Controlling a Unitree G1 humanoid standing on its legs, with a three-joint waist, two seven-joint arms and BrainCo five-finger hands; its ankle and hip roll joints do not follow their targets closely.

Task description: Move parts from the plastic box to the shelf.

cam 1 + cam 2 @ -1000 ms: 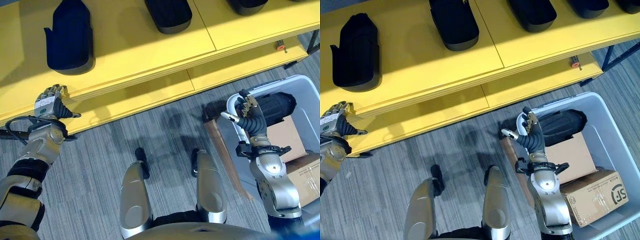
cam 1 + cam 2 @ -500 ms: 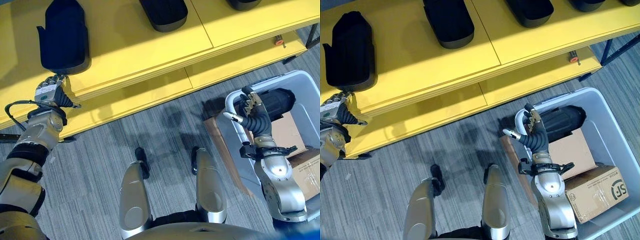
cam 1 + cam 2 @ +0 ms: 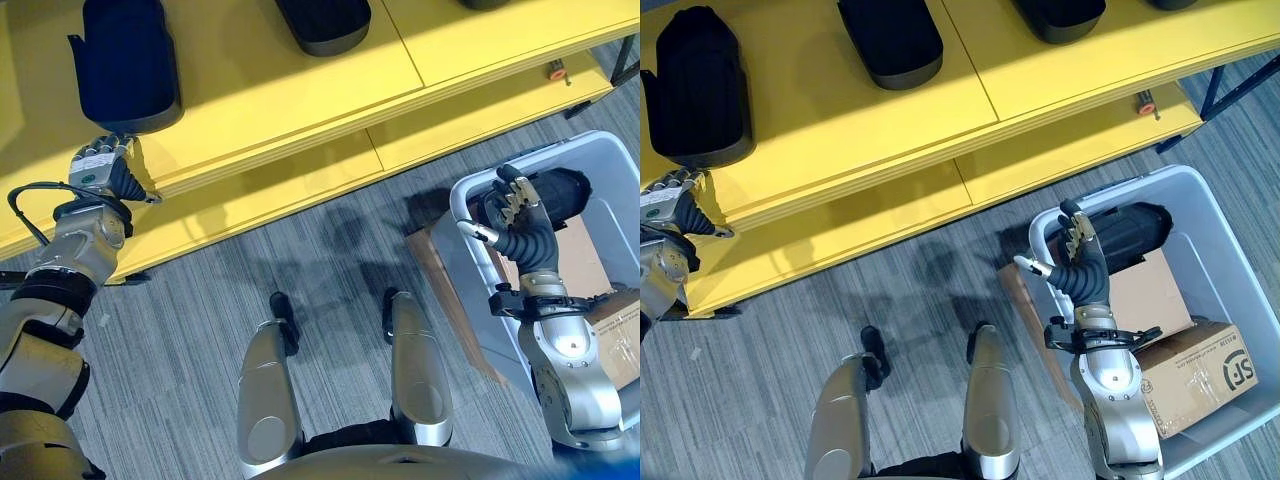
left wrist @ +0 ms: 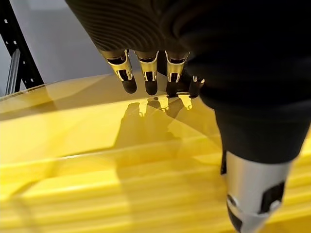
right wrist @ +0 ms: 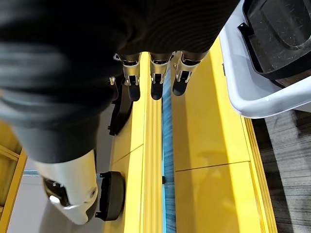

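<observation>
In the left eye view, the right hand (image 3: pixel 512 212) hovers with relaxed, parted fingers at the near rim of the grey plastic box (image 3: pixel 470 195), holding nothing. Just past it, a black moulded part (image 3: pixel 556 196) lies in the box's far corner beside a brown cardboard sheet (image 3: pixel 572 268). The left hand (image 3: pixel 100 165) sits at the front edge of the yellow shelf (image 3: pixel 300 90), just below a black part (image 3: pixel 125 60) already placed there.

The right eye view shows a taped carton (image 3: pixel 1185 375) taking up the nearer end of the box, and another shelved part (image 3: pixel 890 40) further along.

In the left wrist view, that hand's fingers (image 4: pixel 148 68) are straight and empty above the shelf top.

The right wrist view shows its fingers (image 5: pixel 155 73) uncurled, the box's part (image 5: pixel 279 34) off to one side.

To grasp well, I judge the right hand should reach over the rim, settle across the part's narrower body, and lift straight clear of the cardboard.
</observation>
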